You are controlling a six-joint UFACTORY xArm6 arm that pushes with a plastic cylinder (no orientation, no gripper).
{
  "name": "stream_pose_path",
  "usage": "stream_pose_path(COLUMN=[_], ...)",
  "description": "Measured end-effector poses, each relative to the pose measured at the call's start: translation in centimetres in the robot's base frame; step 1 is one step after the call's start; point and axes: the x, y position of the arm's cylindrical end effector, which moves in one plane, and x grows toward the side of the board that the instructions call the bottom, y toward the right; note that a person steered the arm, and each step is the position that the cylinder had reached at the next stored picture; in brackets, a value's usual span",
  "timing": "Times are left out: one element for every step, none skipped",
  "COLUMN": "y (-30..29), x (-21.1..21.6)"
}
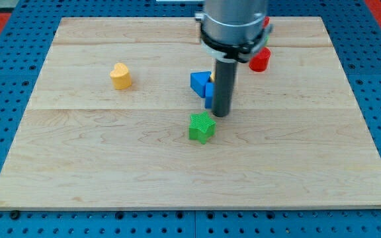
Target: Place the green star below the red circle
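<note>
We see my tip (221,114) just off the green star (202,127) at its one o'clock; whether they touch, we cannot tell. The red circle (260,59) sits well away at the star's two o'clock. Blue blocks (201,83) crowd behind the rod, a bare rod with no jaws to spread or close.

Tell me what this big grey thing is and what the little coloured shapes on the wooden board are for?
The grey thing is a robot arm, seen by one camera looking down at a wooden board. It has no hand and holds nothing; it ends in a dark rod. The rod's bottom end, my tip, slides along the board and pushes blocks. It sits just above and right of the green star. Behind the rod are blue blocks. A red circle is up right, a yellow heart to the left.
</note>
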Motion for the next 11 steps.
stream_pose_path(y=[-5.9,-8.8,-5.5,-3.9,-1.9,2.0,2.5,5.0,6.1,5.9,6.0], x=[0.5,3.5,5.4,4.5,3.7,3.4,5.3,7.5,7.0,4.7,1.8])
